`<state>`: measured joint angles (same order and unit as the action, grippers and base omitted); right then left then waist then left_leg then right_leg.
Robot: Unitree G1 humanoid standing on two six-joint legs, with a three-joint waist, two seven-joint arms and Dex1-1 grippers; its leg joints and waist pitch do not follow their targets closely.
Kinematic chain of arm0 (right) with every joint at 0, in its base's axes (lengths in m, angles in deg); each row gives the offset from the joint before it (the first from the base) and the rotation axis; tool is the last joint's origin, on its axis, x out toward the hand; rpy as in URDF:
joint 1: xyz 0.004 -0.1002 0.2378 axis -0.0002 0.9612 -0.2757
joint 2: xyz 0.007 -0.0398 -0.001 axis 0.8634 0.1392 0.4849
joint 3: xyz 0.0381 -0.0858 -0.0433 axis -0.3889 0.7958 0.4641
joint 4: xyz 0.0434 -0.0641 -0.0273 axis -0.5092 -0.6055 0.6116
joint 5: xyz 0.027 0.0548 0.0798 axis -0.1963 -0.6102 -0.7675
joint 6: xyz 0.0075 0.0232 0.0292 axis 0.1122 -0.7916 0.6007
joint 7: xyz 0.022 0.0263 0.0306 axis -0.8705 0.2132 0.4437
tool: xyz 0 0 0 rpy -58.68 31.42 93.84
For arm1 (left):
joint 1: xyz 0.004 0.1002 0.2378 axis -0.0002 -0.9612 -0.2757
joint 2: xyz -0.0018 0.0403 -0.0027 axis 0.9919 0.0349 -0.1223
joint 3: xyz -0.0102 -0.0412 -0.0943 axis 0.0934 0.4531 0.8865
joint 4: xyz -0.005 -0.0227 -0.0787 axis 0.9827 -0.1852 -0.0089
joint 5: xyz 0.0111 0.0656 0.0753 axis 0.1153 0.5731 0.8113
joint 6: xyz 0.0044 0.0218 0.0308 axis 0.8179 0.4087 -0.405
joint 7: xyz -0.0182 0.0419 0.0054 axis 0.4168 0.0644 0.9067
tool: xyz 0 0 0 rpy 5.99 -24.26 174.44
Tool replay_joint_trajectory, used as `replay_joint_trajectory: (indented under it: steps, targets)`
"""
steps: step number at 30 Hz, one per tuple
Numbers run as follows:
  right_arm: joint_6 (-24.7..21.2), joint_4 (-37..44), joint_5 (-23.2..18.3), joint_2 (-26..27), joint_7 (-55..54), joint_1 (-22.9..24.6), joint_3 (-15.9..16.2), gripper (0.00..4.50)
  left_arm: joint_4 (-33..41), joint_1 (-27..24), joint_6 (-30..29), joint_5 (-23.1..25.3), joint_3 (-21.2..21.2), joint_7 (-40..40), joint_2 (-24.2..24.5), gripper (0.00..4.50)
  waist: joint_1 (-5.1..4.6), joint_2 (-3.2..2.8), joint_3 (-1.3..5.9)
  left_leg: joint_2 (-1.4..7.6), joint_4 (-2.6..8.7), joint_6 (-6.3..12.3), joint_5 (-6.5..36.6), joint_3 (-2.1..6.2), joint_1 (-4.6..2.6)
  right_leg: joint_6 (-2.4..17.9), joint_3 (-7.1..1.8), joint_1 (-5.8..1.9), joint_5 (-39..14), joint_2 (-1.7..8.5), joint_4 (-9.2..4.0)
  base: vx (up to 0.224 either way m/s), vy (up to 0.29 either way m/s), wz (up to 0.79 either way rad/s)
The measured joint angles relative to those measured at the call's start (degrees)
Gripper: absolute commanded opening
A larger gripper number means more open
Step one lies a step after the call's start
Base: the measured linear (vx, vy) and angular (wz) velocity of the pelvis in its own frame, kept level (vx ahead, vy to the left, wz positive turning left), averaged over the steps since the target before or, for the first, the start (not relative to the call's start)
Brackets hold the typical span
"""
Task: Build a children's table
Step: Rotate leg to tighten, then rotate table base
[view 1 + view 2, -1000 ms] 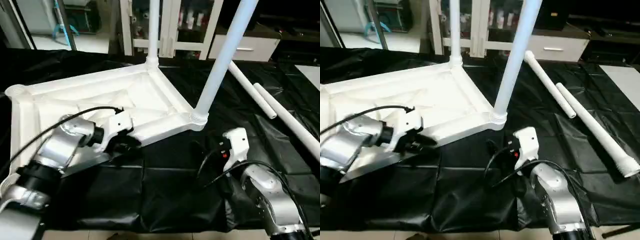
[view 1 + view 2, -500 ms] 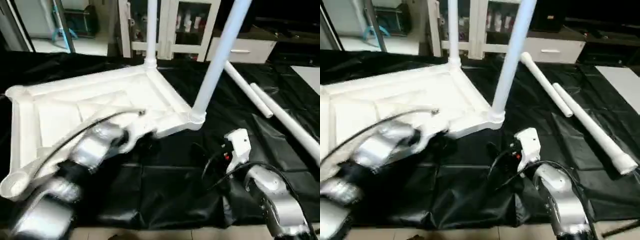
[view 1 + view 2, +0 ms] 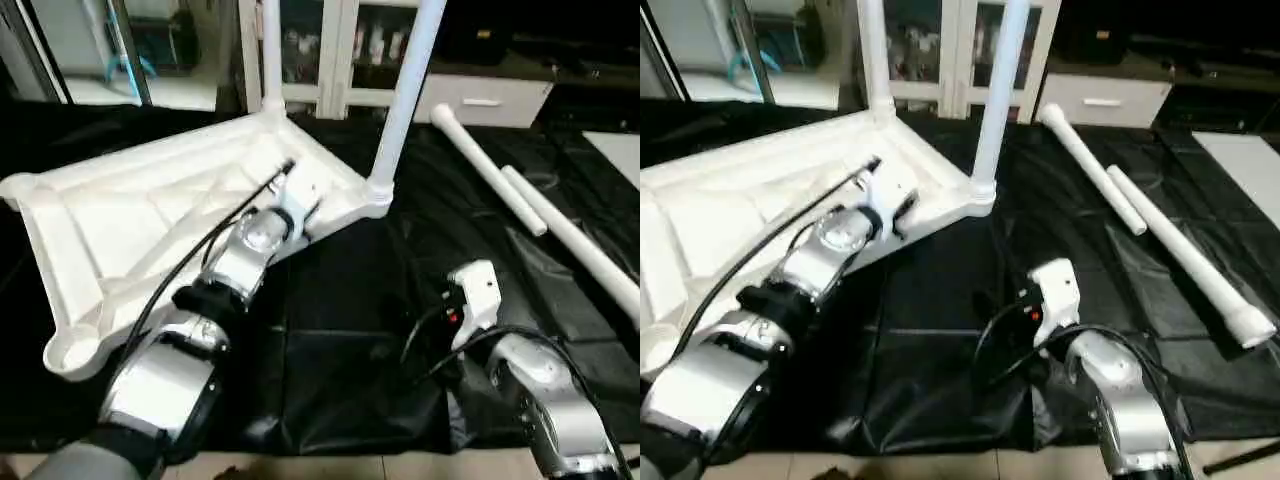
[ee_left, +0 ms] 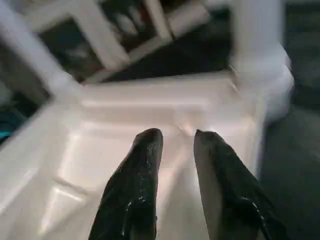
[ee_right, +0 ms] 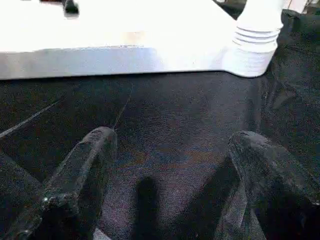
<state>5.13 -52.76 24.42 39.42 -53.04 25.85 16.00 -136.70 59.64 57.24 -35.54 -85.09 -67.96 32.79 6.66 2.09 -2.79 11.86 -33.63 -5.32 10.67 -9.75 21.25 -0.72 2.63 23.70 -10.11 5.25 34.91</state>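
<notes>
The children's table top lies upside down on black sheeting, ribbed underside up. Two white legs stand upright in its sockets, one at the far corner and one at the right corner. Two loose legs lie on the sheeting to the right. My left gripper reaches over the top's near right rim beside the right corner leg; its fingers stand close together on that rim. My right gripper hovers open above the sheeting, a short way in front of the right corner socket.
Black sheeting covers the whole work area, with pale floor along its near edge. White cabinets and a drawer unit stand behind. An empty socket is at the top's near left corner.
My left arm has stretched forward and to the right along the rim, and the table top has turned with it, its near left corner swinging to the right. The right arm has barely moved.
</notes>
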Motion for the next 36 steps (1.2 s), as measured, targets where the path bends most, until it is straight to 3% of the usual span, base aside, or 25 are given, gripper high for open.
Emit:
replay_joint_trajectory:
  steps: [3, 5, 6, 11, 17, 21, 22, 25, 28, 34, 36]
  targets:
    - [0.0, 0.4, 0.1, 0.3, 0.0, 0.2, 0.2, 3.86, 1.6, 1.0, 1.3, -2.3, 3.0, -1.0, 0.6, 1.31, -0.02, -0.05, -0.01, 0.00, 0.00, 0.00, 0.0, 0.00, -0.03, 0.0, -0.01, 0.00, 0.0, 0.00, 0.00, 0.000, 0.000, 0.00]
    - [0.0, 0.5, 0.1, 0.3, 0.1, 0.3, 0.3, 3.86, 3.4, 1.3, 0.6, -3.6, 3.4, -5.4, 3.7, 1.31, -0.33, -0.09, -0.02, 0.01, 0.03, -0.01, 0.0, -0.02, -0.12, 0.0, -0.03, -0.01, 0.0, -0.01, 0.04, 0.000, 0.000, 0.00]
    - [0.0, 0.5, 0.0, 0.2, 0.1, 0.3, 0.3, 3.86, 3.8, 1.4, 0.2, -3.9, 3.6, -7.2, 5.6, 1.60, -0.46, -0.18, -0.05, 0.02, 0.04, -0.02, 0.0, 0.00, -0.15, 0.0, -0.04, -0.01, 0.0, -0.03, 0.05, 0.000, 0.000, 0.00]
    - [-0.2, 3.6, -1.5, -0.7, 2.9, 0.5, 0.4, 3.86, 2.1, 0.4, -4.9, -1.6, 6.0, -9.6, 24.1, 1.80, -1.86, -0.43, -0.16, 0.04, 0.16, -0.09, 0.0, 0.18, -0.18, 0.0, -0.01, 0.15, 0.0, -0.16, 0.09, 0.000, 0.000, 0.00]
    - [-3.2, 8.4, -5.0, -2.1, 9.9, -0.6, 3.9, 3.86, -1.3, -4.6, -8.5, 1.4, 7.5, -8.9, 37.4, 2.36, -0.60, -0.41, -0.17, 0.00, 0.13, 0.01, 0.1, 0.16, -0.11, 0.0, 0.01, 0.14, 0.0, -0.08, 0.02, 0.000, 0.000, 0.00]
    - [-7.1, 12.1, -9.1, -3.9, 15.3, -1.9, 5.8, 3.86, -2.9, -7.6, -11.0, 1.4, 7.8, -11.3, 41.8, 2.55, 0.30, -0.26, -0.17, 0.00, 0.04, -0.03, 0.1, 0.17, -0.19, 0.0, -0.01, -0.01, 0.0, -0.05, 0.07, 0.000, 0.000, 0.00]
    - [-7.9, 13.1, -9.7, -4.8, 17.0, -2.5, 6.7, 3.86, -3.1, -8.3, -12.0, 1.5, 7.8, -12.2, 43.0, 2.80, 0.42, -0.21, -0.15, 0.01, 0.03, -0.06, 0.0, 0.17, -0.23, 0.0, -0.03, -0.05, 0.0, -0.05, 0.09, 0.000, 0.000, 0.00]
    - [-8.7, 13.9, -10.0, -6.9, 20.5, -3.0, 8.1, 3.86, -5.2, -9.6, -13.9, 2.9, 7.6, -12.7, 46.8, 2.90, 0.39, 0.05, -0.15, 0.01, 0.05, -0.12, 0.0, 0.21, -0.32, 0.0, -0.05, -0.11, 0.0, -0.05, 0.10, 0.000, 0.000, 0.00]
    - [-9.0, 13.8, -9.9, -7.2, 21.4, -3.1, 8.4, 3.86, -6.3, -12.2, -16.4, 4.3, 6.6, -15.0, 49.7, 3.31, 0.35, 0.17, -0.14, 0.00, 0.07, -0.13, 0.0, 0.19, -0.36, 0.0, -0.10, -0.11, 0.0, -0.05, 0.10, 0.000, 0.000, 0.00]
    - [-9.8, 13.8, -10.0, -8.1, 22.4, -3.2, 8.9, 3.86, -1.4, -17.6, -19.7, 2.1, 5.3, -28.2, 48.4, 3.74, 1.75, 0.43, -0.08, 0.02, 0.09, -0.14, 0.0, 0.15, -0.40, 0.0, -0.08, -0.16, 0.0, -0.02, 0.10, 0.000, 0.000, 0.00]
    - [-9.8, 13.8, -10.0, -8.2, 22.6, -3.5, 8.9, 3.86, 0.9, -18.1, -20.9, 1.3, 4.8, -31.5, 48.4, 3.77, 1.79, 0.41, -0.09, 0.00, 0.09, -0.14, 0.0, 0.11, -0.57, 0.0, -0.12, -0.31, 0.0, 0.00, 0.12, 0.000, 0.000, 0.00]
